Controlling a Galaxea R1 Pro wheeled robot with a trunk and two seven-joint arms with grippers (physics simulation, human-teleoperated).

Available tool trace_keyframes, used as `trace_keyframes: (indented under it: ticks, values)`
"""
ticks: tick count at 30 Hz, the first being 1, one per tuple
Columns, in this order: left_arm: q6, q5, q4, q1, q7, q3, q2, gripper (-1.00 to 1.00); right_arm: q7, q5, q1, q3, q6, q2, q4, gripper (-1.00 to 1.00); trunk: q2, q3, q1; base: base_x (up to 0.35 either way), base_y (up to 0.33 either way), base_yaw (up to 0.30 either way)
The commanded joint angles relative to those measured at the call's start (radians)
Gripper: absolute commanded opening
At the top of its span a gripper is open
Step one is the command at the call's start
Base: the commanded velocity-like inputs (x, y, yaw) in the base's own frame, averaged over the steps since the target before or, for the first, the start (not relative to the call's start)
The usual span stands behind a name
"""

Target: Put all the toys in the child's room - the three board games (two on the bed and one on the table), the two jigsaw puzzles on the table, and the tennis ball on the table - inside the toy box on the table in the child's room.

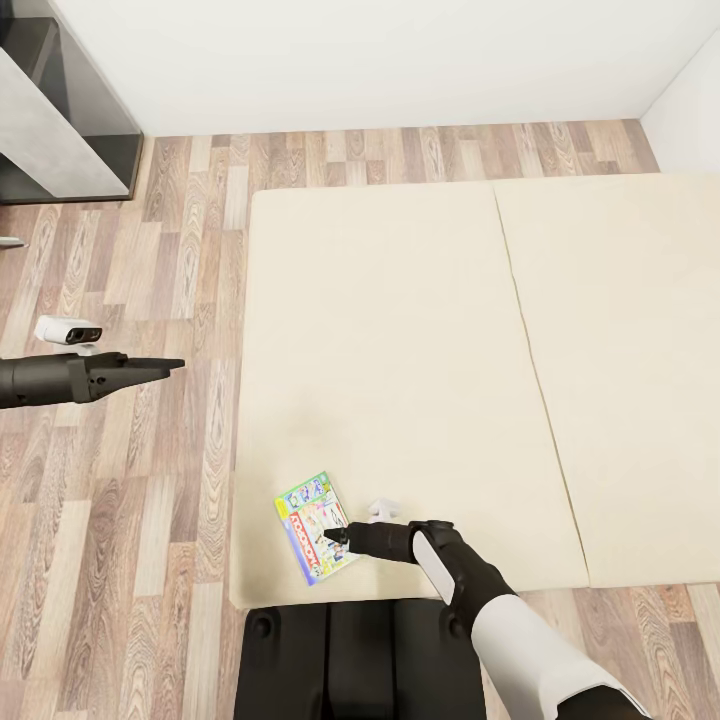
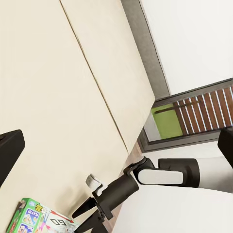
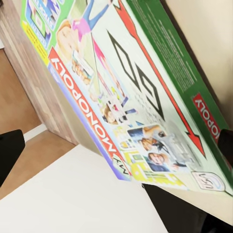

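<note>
The Monopoly box [image 3: 131, 102] is showing "MONOPOLY" in white on a red band across its cover, a large black "GO" beside it, and "OPOLY" again on a red tag along its green side.

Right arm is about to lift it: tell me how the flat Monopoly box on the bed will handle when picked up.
The flat green-white printed cardboard Monopoly box looks thin and rigid, so it probably lifts without flopping. It lies flat on the beige mattress, so sliding a finger beneath may be awkward. Its cover looks glossy, so it might slip if pinched by one edge.
</note>
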Motion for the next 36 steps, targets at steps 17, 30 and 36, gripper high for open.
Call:
trace_keyframes:
  ticks: [17, 30, 36]
  values:
    - [0.011, 0.000, 0.000, 0.000, -0.004, 0.000, 0.001, 1.00, -0.010, -0.002, 0.000, 0.003, -0.015, 0.000, -0.001, 1.00, -0.001, -0.001, 0.001, 0.000, 0.000, 0.000]
    - [0.011, 0.000, 0.000, 0.000, -0.004, 0.000, 0.001, 1.00, -0.028, -0.003, 0.000, 0.042, -0.019, 0.000, -0.001, 1.00, -0.001, -0.001, 0.001, 0.000, 0.022, 0.000]
    - [0.011, 0.000, 0.000, 0.000, -0.004, 0.000, 0.001, 1.00, -0.028, -0.003, 0.000, 0.044, -0.019, 0.000, -0.001, 1.00, -0.001, -0.001, 0.001, 0.000, 0.042, 0.000]
